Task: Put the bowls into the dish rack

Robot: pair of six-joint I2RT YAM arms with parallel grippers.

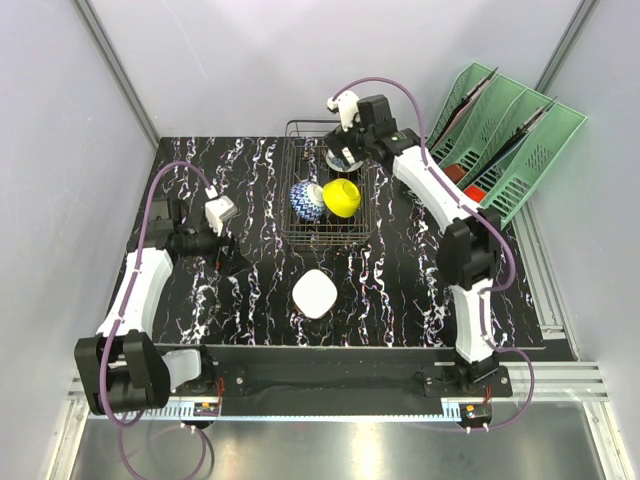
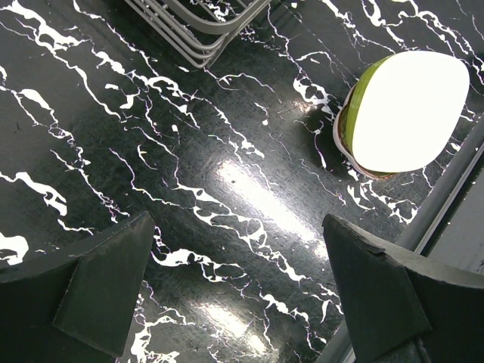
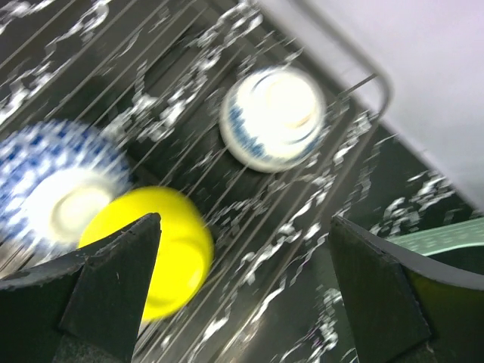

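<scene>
From above we see the dish rack standing at the far middle of the desk, with a blue floral bowl and a yellow bowl side by side in its near half. The right hand hangs over the rack's far half and hides most of what lies below it. Its own wrist view, though blurred, fills that gap, showing a white bowl with a blue band near the rack's far corner, base toward the camera, apart from the other two. That view also shows the right hand's fingers spread wide with nothing between them. A lone bowl sits upside down on the desk in front of the rack; from above it looks plain white, but the left wrist view shows a lime-green side under the glaring base. The left hand hovers over the desk left of that bowl, fingers wide apart and empty, with a corner of the rack at the upper edge of its view. The top view shows the mint-green organizer at the far right, and the right wrist view catches an edge of it.
</scene>
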